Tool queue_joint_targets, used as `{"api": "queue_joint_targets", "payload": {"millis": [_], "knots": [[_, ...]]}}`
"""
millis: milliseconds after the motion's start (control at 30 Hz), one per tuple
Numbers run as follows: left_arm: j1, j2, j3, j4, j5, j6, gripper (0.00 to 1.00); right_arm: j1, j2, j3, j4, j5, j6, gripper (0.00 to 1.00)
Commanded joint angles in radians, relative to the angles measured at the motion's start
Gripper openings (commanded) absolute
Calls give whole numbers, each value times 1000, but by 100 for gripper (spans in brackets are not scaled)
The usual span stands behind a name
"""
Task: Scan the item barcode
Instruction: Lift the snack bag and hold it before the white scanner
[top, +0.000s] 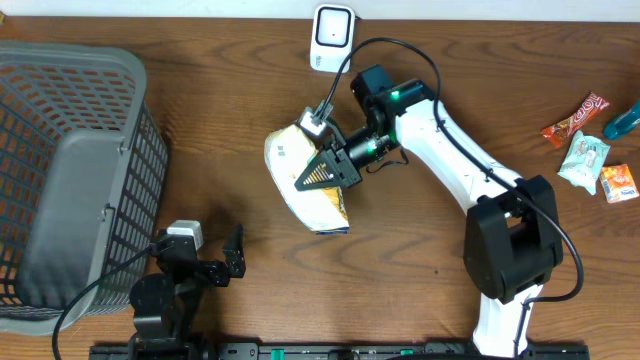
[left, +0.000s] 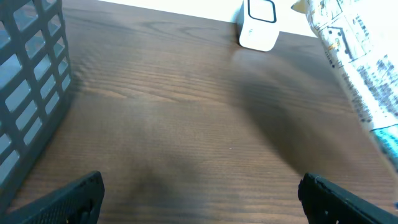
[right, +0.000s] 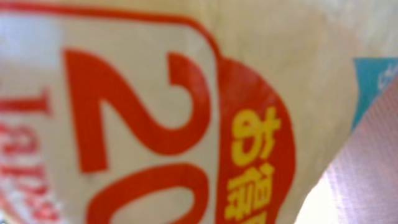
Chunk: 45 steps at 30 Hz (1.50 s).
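While my right pincer (top: 312, 177) clamps printed snack bag (top: 322, 207) near white barcode scanner (top: 331, 37), left pincer (top: 225, 264) sits released beside grey basket (top: 75, 90).

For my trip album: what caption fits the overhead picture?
Right gripper holds a pale yellow snack bag near the boxy white scanner on a brown wooden table.

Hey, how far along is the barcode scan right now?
Done: the right gripper is shut on the snack bag and has it lifted. In hand: holding it beside the white scanner. Left: getting it read; nothing shows a read has happened. The left gripper hangs open by the basket.
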Motion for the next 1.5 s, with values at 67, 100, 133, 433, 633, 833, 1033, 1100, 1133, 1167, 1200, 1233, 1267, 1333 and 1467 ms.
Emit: {"api": "queue_joint_targets", "payload": {"millis": [67,100,133,433,633,833,1033,1100,1133,1167,1200,1233,1267,1333,1467], "knots": [[6,-5,-15,-18,12,-9,100,33,-13,-3,2,-39,-229,1],[6,-5,-15,-18,12,-9,100,33,-13,-3,2,-48,-243,1],[6,-5,-15,-18,12,-9,100,33,-13,-3,2,-55,-253,1],[6,-5,-15,-18,12,-9,100,27,-13,-3,-7,-35,-272,1],[6,-5,-15,-18,12,-9,100,27,-13,-3,53,444,-1,1],[6,-5,-15,-18,12,-9,100,28,-13,-3,258,1246,474,1],[6,-5,-15,-18,12,-9,100,4,20,-1,483,1432,466,1],[6,-5,-15,-18,12,-9,100,-10,67,26,542,1437,419,1],[6,-5,-15,-18,12,-9,100,-12,94,52,552,1448,404,1],[6,-5,-15,-18,12,-9,100,-13,131,93,556,1471,387,1],[6,-5,-15,-18,12,-9,100,-13,159,127,555,1484,371,1],[6,-5,-15,-18,12,-9,100,-13,195,176,552,1503,351,1],[6,-5,-15,-18,12,-9,100,-13,241,237,546,1531,331,1],[6,-5,-15,-18,12,-9,100,-23,361,424,512,1574,291,1],[6,-5,-15,-18,12,-9,100,-59,528,719,431,1574,283,1]]}}
